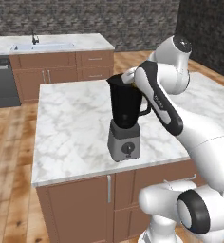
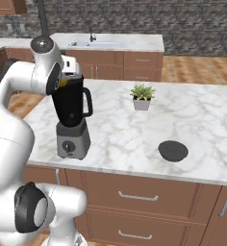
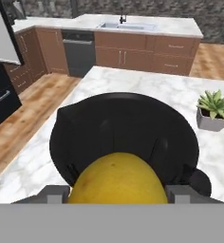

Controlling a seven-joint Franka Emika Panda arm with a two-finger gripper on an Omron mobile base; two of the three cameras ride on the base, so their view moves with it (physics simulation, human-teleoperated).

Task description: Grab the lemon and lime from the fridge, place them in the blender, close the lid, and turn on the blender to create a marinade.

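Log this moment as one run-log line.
phase: lemon drop | gripper: shut on lemon | position: over open blender | lid: off, on counter

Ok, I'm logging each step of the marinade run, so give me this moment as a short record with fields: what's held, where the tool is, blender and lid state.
held: lemon, in the tool
tool position: directly above the open mouth of the blender
blender: upright on the island counter, jar uncovered
lid: flat on the counter, apart from the blender
potted plant: on the counter behind the lid
lime: cannot tell
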